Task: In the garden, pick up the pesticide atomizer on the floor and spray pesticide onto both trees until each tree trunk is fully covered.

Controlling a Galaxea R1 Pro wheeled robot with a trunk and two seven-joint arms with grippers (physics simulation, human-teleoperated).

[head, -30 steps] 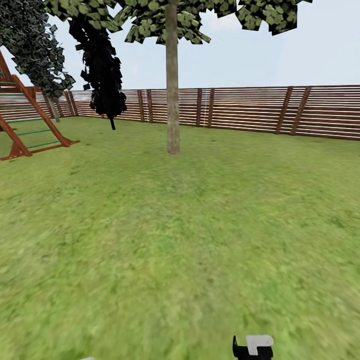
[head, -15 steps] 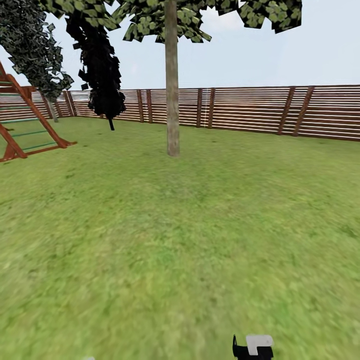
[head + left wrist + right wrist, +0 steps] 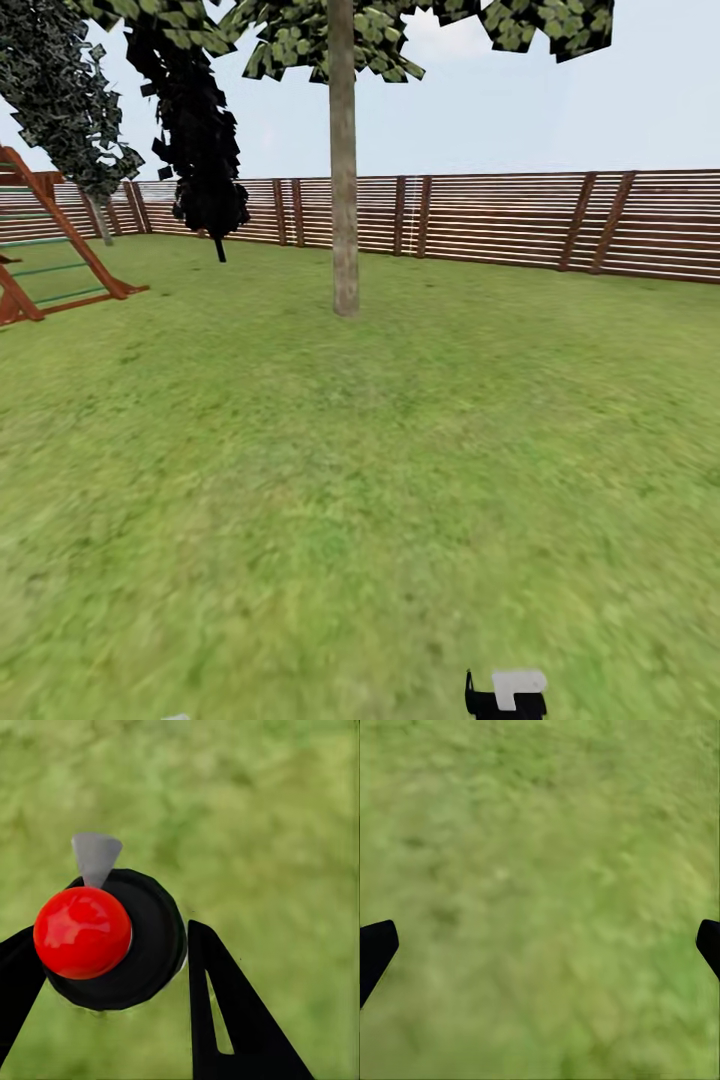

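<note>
1. The left tool (image 3: 112,945) is clenched on the pesticide atomizer (image 3: 112,941), its red top up, above the grass floor (image 3: 285,832).
2. The right tool (image 3: 540,945) is spread wide, holding nothing.
3. 1 tree trunk (image 3: 343,180) stands ahead, before the fence (image 3: 500,215).

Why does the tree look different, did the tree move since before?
No. The tree trunk still stands in the same spot before the fence; both shifted together in the head view, so the camera moved.
</note>
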